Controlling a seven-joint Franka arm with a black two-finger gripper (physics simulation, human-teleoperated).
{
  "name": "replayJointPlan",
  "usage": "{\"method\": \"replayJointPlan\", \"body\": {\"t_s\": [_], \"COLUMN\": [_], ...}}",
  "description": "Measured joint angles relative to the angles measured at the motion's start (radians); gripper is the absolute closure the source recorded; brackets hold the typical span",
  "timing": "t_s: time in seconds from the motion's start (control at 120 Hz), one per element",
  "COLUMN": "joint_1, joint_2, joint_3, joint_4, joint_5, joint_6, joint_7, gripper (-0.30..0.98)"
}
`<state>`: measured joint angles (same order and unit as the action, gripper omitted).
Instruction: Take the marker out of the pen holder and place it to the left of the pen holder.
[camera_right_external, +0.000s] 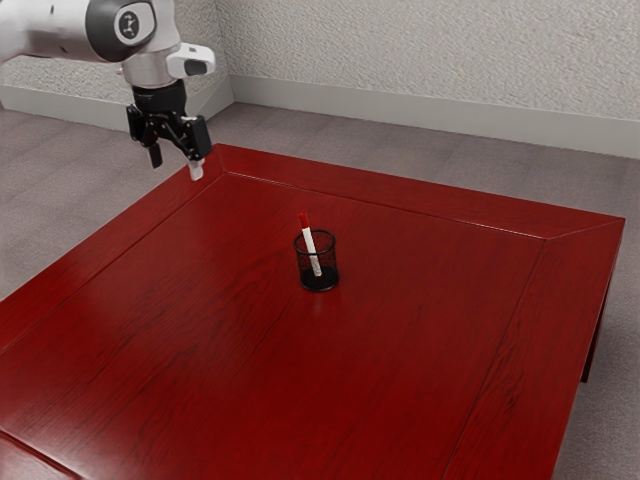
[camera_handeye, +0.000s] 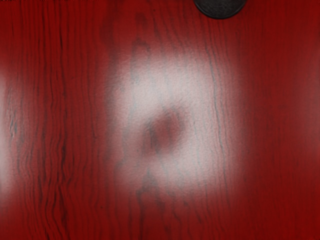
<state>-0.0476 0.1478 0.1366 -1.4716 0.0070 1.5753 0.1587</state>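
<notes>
High at the exterior view's upper left, my gripper (camera_right_external: 176, 168) is open, its two fingers well apart with nothing between them. The black mesh pen holder (camera_right_external: 318, 284) stands upright on the red table, well away from my hand. A white marker with a red end (camera_right_external: 309, 243) leans inside it, the red end sticking up above the rim. In the wrist view, the bottom part of the pen holder (camera_handeye: 220, 7) shows at the picture's edge; the marker cannot be made out there.
The red wooden table (camera_right_external: 250, 370) has a framed border, and its far edge runs below a pale wall (camera_right_external: 420, 60). A glossy light reflection lies on the wood (camera_handeye: 210, 140) under my hand. Grey floor (camera_right_external: 70, 165) surrounds the table.
</notes>
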Motion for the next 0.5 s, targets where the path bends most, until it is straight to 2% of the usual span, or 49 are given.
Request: {"method": "replayJointPlan", "body": {"t_s": [0.2,0.267,0.383,0.5], "joint_1": [-0.002,-0.001,0.013,0.097], "joint_2": [0.002,0.047,0.298,0.506], "joint_3": [-0.001,-0.003,-0.06,-0.176], "joint_4": [0.001,0.064,0.372,0.589], "joint_5": [-0.004,-0.006,-0.006,-0.007], "joint_6": [0.001,0.008,-0.005,-0.037], "joint_7": [0.019,0.024,0.035,0.046], "gripper": [0.0,0.0,0.0,0.0]}}
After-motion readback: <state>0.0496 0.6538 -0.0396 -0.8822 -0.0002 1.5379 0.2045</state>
